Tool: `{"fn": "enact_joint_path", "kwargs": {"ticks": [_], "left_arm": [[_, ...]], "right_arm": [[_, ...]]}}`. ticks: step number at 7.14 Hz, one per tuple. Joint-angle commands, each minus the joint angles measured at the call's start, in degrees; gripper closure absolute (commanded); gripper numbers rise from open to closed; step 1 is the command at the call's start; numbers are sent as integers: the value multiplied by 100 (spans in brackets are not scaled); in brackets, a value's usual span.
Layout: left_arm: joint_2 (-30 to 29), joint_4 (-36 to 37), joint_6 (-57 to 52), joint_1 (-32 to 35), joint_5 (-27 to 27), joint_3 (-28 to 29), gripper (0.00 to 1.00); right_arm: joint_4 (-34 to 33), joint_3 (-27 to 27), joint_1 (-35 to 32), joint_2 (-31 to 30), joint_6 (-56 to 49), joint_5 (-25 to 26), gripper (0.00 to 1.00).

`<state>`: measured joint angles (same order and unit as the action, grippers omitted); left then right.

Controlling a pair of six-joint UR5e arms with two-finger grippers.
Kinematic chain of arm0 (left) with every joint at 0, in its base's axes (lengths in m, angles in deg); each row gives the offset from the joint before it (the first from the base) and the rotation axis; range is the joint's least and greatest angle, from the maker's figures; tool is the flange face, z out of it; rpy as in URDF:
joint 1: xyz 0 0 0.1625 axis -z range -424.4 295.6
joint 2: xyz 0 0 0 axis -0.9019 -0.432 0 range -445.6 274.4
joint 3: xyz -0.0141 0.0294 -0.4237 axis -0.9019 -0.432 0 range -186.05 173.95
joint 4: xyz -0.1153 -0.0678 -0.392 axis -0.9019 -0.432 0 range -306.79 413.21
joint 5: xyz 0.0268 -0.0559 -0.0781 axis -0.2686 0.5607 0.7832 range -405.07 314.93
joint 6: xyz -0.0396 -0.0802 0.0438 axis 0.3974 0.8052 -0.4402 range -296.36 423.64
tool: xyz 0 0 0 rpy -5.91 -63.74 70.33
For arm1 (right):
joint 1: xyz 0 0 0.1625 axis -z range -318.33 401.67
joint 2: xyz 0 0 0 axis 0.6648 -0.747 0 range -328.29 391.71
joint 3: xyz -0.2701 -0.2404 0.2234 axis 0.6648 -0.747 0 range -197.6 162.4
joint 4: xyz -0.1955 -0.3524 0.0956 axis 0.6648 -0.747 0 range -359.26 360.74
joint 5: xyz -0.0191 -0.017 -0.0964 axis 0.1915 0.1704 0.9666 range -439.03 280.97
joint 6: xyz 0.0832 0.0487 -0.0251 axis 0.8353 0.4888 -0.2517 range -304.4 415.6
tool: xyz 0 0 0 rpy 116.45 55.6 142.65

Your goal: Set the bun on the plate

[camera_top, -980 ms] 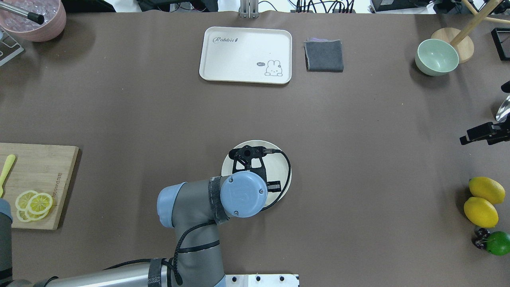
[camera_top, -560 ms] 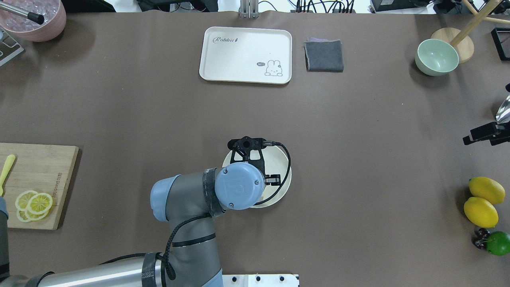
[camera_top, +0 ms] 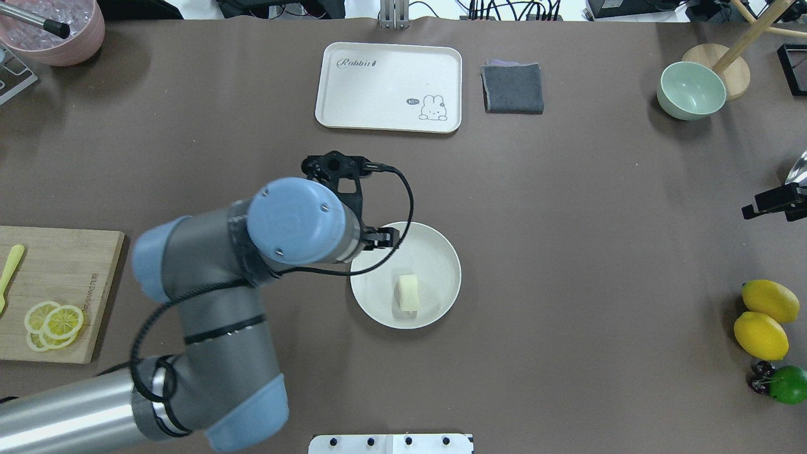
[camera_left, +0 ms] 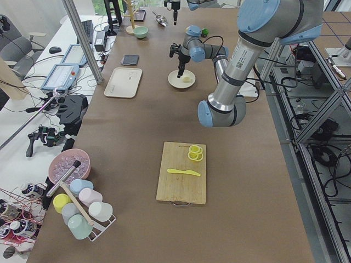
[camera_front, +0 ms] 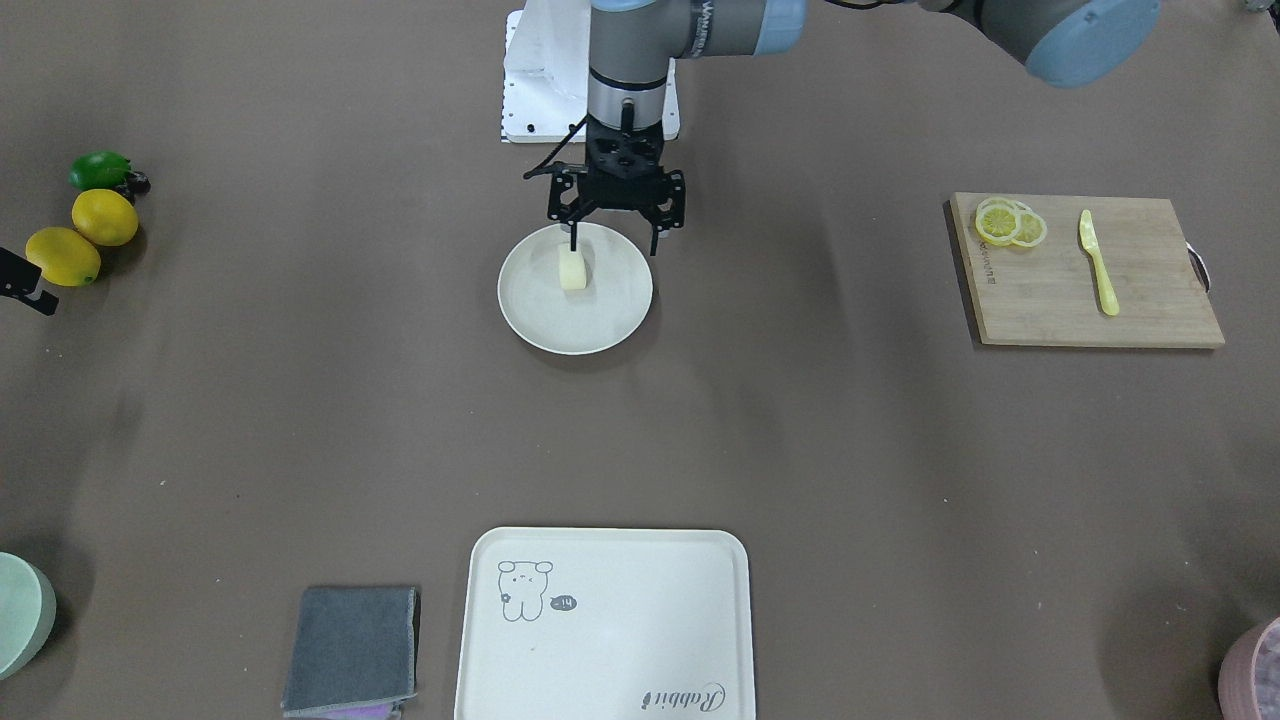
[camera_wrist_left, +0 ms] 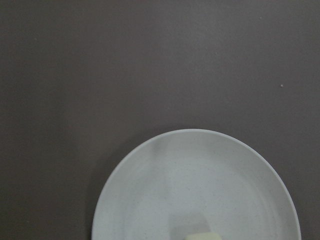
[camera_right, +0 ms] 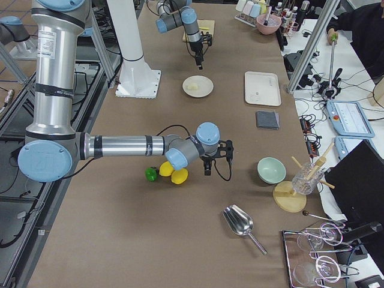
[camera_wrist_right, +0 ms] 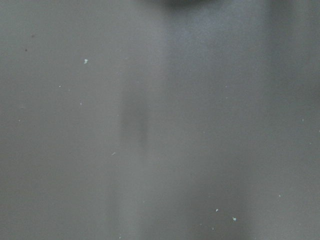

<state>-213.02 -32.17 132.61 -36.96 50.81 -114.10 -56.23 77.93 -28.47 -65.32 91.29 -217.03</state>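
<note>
The left gripper (camera_front: 612, 240) is held near centre, pointed down, jaws spread wide, nothing gripped. The right gripper (camera_right: 207, 168) is seen at three o'clock, its jaw state unreadable.

A robotics lab, dressed with kitchen props. The left arm (camera_left: 241, 60) and right arm (camera_right: 120, 146), both industrial, stand at a long surface (camera_left: 137, 120) under a brown sheet, with aluminium posts (camera_left: 82, 38) rising beside it. A white side desk (camera_left: 22, 123) carries control tablets (camera_left: 60, 76), with cables (camera_top: 510, 9) and an office chair (camera_left: 16, 46) nearby. The plate (camera_top: 441, 252), board (camera_left: 181, 172), lemons (camera_right: 174, 174), tray (camera_left: 123, 82) and cup rack (camera_left: 82, 211) lie spread out like test pieces.
</note>
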Motion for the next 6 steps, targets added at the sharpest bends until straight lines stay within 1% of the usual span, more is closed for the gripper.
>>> {"fn": "enact_joint_path", "kwargs": {"ticks": [1, 2, 3, 4, 5, 6], "left_arm": [[1274, 223, -1720, 1345, 1008, -872, 3], [1942, 223, -2617, 2030, 1542, -997, 3], [2497, 189, -4053, 2951, 2217, -938, 3], [3016, 153, -5407, 3830, 2737, -807, 3], [3169, 153, -6439, 4622, 3056, -344, 3], [3171, 153, -7119, 5204, 3555, 322, 3]], "right_arm": [[-138, -16, -323, -1, -131, 62, 0], [-426, -8, -594, 17, -646, 89, 0], [-812, 1, -902, 61, -1260, 89, 0], [-1138, 36, -1174, 87, -1780, 80, 0], [-1350, 36, -1412, 79, -2185, 80, 0], [-1683, 45, -1606, 87, -2589, 80, 0]]}}
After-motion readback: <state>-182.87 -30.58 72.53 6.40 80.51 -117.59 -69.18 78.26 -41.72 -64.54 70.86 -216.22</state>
